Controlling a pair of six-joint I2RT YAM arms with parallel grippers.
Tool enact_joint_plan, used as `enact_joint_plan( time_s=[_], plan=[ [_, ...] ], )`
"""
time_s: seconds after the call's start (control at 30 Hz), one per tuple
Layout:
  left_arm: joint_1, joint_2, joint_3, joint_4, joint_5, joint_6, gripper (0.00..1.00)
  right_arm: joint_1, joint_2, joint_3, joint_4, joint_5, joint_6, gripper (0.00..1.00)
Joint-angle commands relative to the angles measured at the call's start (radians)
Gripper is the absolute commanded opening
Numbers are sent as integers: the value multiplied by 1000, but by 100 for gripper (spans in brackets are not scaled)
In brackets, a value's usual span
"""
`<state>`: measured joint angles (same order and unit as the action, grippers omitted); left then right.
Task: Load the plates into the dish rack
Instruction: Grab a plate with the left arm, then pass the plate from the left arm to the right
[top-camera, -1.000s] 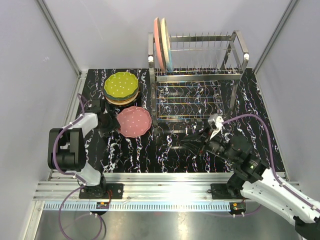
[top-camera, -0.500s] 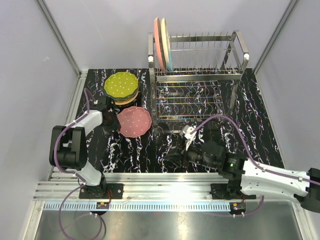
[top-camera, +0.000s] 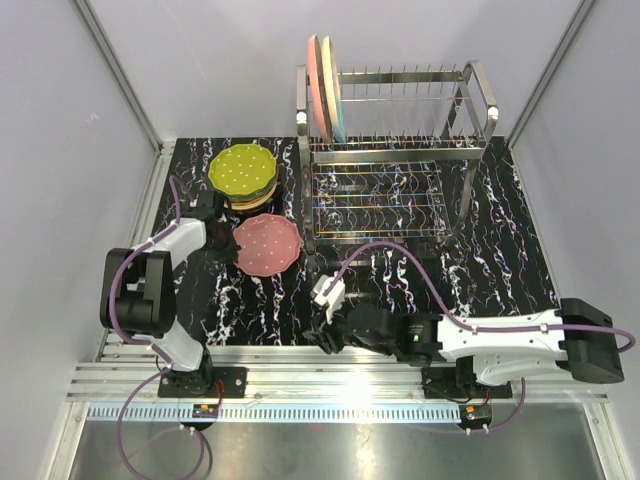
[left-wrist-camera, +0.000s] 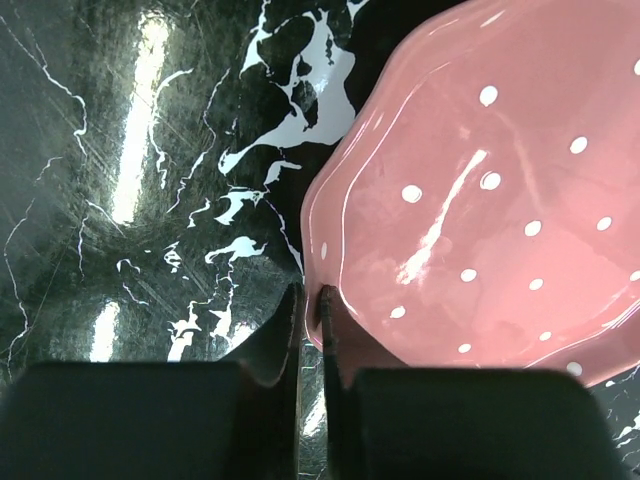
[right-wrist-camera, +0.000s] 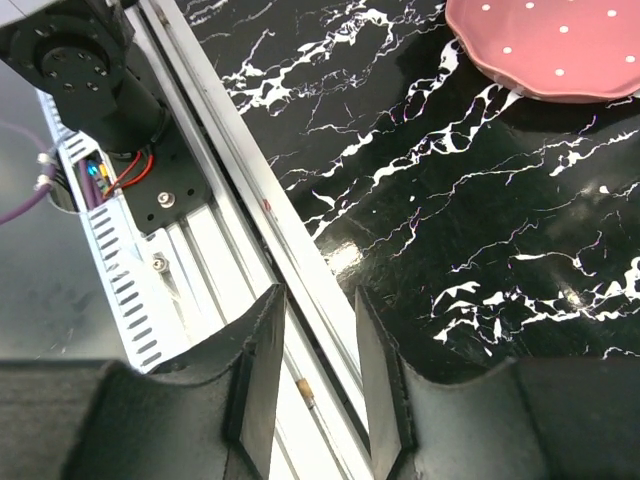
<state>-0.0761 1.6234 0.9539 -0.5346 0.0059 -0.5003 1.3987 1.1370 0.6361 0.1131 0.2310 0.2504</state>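
A dotted pink plate (top-camera: 268, 244) (left-wrist-camera: 480, 190) lies flat on the black marble table, just below a stack of plates topped by a dotted green one (top-camera: 243, 170). My left gripper (top-camera: 224, 238) (left-wrist-camera: 310, 305) is shut on the pink plate's left rim, one finger outside and one inside. Three plates, pink, cream and pale blue (top-camera: 323, 88), stand upright at the left end of the dish rack (top-camera: 400, 150). My right gripper (top-camera: 312, 338) (right-wrist-camera: 318, 300) hangs open and empty over the front rail; the pink plate (right-wrist-camera: 550, 45) shows far off in its view.
The right arm stretches leftward low along the table's front edge. The aluminium rail (right-wrist-camera: 250, 230) and the left arm's base (right-wrist-camera: 80, 60) lie under and beside the right gripper. Grey walls close in both sides and the back.
My left gripper has closed onto the pink plate's rim. The right arm has swung from the table's middle right down and left to the front edge.
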Motion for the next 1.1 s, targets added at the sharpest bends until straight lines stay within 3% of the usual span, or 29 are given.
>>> enact_joint_plan(
  time_s=[0.0,0.2,0.53,0.87,1.07],
  plan=[
    [2,1,23,-27,-26,14,0,32,44,59,66,86,-14,42],
    [2,-63,17,-42,-56,12,0,57,116,108,47,146,-10,52],
    [1,-310,-43,-11,-87,8,0,92,294,255,-9,235,-108,61],
    [-5,-385,-56,12,-11,9,0,89,634,499,-8,461,-497,95],
    [-5,-413,-56,16,29,13,0,19,831,651,16,449,-612,96]
  ],
)
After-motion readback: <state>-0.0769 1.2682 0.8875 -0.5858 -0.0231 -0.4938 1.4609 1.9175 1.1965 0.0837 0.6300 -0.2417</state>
